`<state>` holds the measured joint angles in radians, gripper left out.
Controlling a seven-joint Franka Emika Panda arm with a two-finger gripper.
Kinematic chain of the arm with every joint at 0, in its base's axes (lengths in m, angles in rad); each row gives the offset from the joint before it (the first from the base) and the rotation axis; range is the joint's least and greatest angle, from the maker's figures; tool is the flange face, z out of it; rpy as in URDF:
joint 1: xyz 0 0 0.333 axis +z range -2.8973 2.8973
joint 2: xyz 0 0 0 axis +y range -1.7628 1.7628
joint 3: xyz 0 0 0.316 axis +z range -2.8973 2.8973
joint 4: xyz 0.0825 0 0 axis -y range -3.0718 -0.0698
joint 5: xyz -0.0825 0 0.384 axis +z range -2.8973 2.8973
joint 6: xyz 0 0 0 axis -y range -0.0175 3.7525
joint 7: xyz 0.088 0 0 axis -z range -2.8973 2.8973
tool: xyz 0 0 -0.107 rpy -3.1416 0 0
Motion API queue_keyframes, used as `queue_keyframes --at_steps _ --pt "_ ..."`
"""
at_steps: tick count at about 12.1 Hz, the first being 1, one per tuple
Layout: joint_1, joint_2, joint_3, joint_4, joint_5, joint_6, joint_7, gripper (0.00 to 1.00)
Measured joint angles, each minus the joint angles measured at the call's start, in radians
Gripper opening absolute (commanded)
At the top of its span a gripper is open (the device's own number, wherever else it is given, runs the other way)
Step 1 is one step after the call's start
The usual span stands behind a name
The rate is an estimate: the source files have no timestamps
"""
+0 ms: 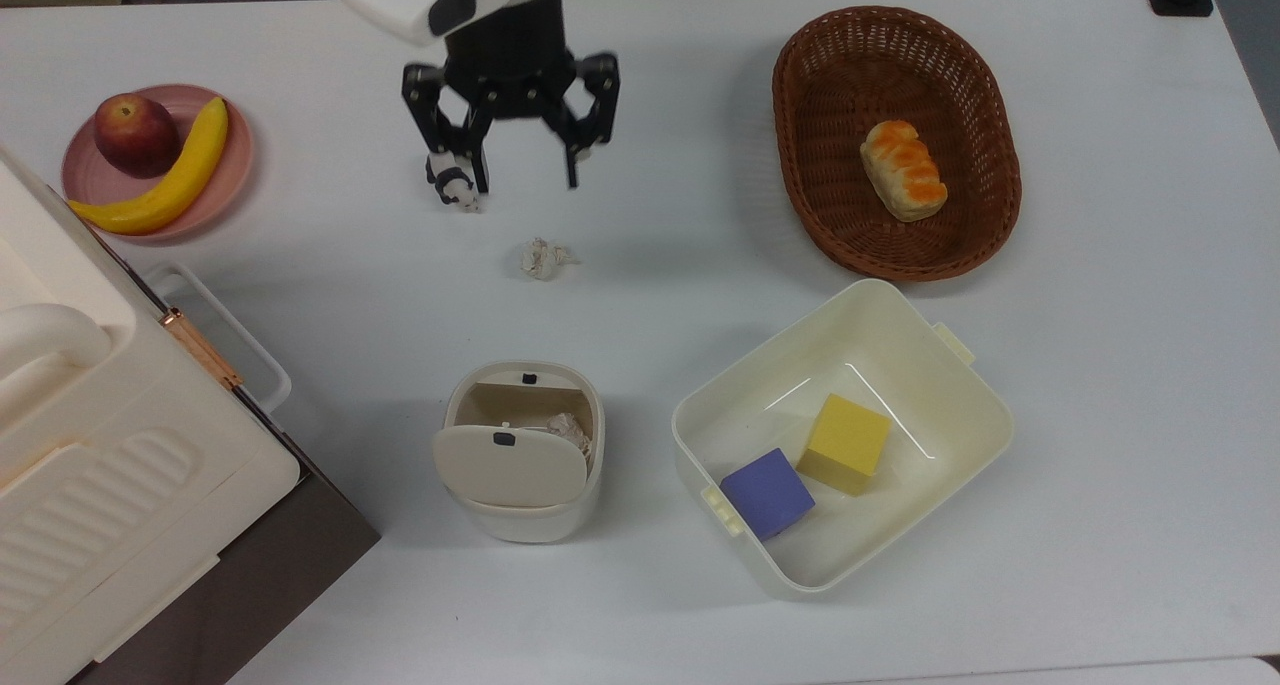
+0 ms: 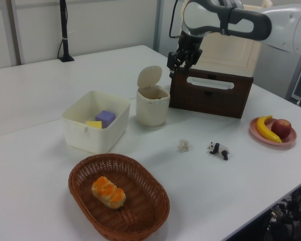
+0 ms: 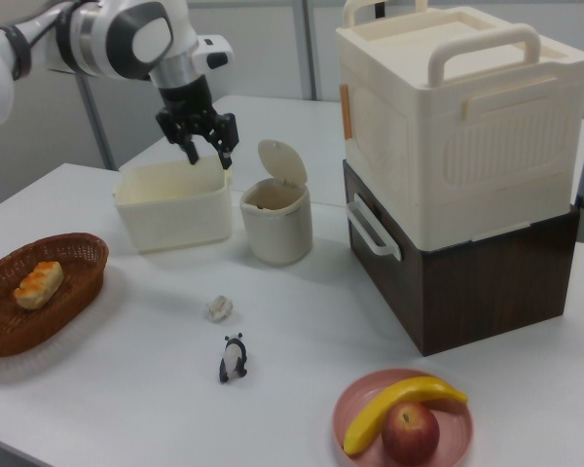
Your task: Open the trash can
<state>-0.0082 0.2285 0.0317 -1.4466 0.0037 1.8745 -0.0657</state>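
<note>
Arm raised, tool (image 1: 522, 177) pointing down with fingers apart, well above the table, away from the lid-up trash can (image 1: 523, 452)

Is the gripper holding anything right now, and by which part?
Nothing is held. The gripper hangs open and empty above the table, apart from the trash can, whose lid stands raised.

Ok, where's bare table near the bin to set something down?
Bare: the strip between the trash can and the tub, and the table's near edge in the top view below both. Crowded: the top view's left, by the stacked boxes. A paper wad and toy panda lie above.
</note>
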Motion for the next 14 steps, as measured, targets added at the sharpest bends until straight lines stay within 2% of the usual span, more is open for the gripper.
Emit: queue_keyframes --at_steps 4,7,11,14 --pt "-0.002 -0.062 0.000 0.000 0.000 -0.159 0.014 1.00" --pt "0.005 -0.141 -0.024 -0.001 0.000 -0.302 0.116 1.00" --pt "0.019 -0.169 -0.069 -0.009 0.000 -0.320 0.156 1.00" --pt "0.019 -0.169 -0.071 -0.010 0.000 -0.320 0.165 1.00"
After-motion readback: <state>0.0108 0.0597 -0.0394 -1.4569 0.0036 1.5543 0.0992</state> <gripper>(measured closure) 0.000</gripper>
